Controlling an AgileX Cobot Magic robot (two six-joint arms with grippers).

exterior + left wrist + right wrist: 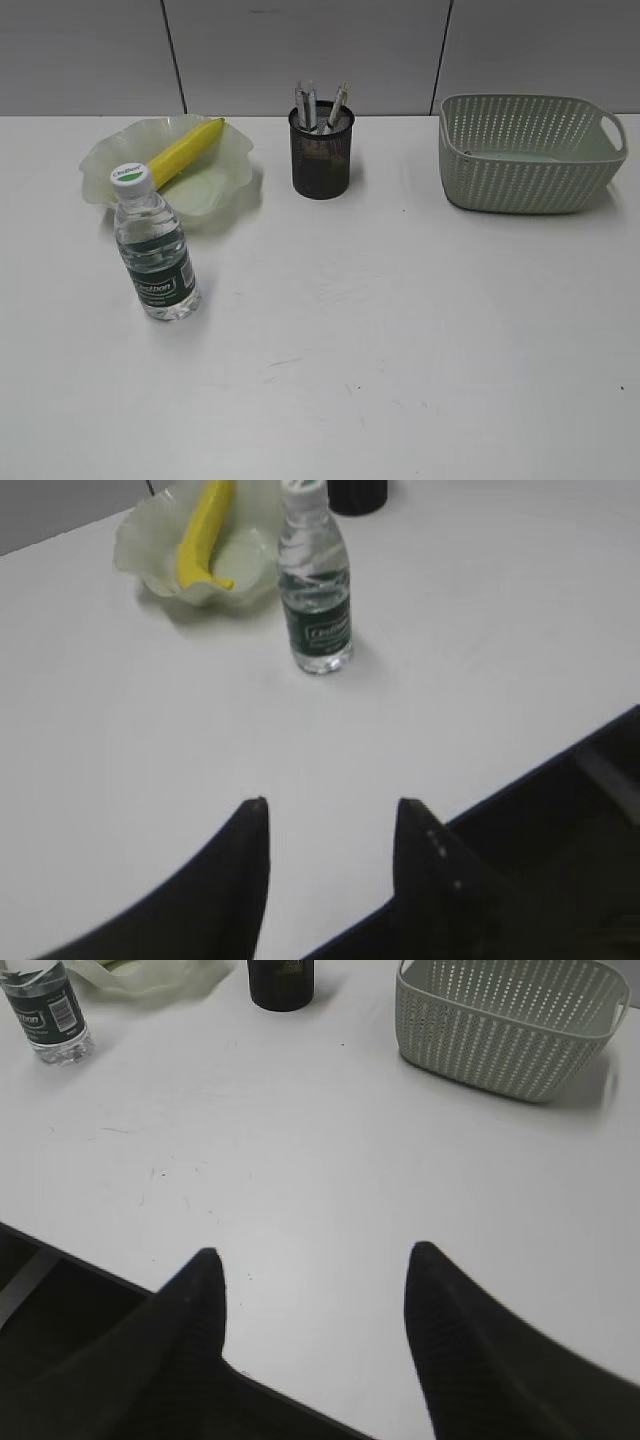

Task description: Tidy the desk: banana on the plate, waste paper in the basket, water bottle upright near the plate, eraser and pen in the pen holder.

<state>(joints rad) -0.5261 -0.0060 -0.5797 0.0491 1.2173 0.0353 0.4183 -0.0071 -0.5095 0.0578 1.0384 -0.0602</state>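
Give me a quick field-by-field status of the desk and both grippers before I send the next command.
banana: lying on the plate
water bottle: upright, capped, just in front of the plate
pen holder: upright, pens standing in it; eraser not discernible
basket: far right of the table; contents not clear
loose waste paper: none seen on the table
left gripper: open, empty, pulled back near the table edge
right gripper: open, empty, pulled back near the table edge

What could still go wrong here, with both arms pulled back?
1. The clear plastic water bottle stands upright but alone in front of the pale green wavy plate; a passing arm could tip it.
2. The yellow banana lies slanted across the plate toward its rim, so it might slide off.
3. The basket's contents aren't visible, so the waste paper is unconfirmed.
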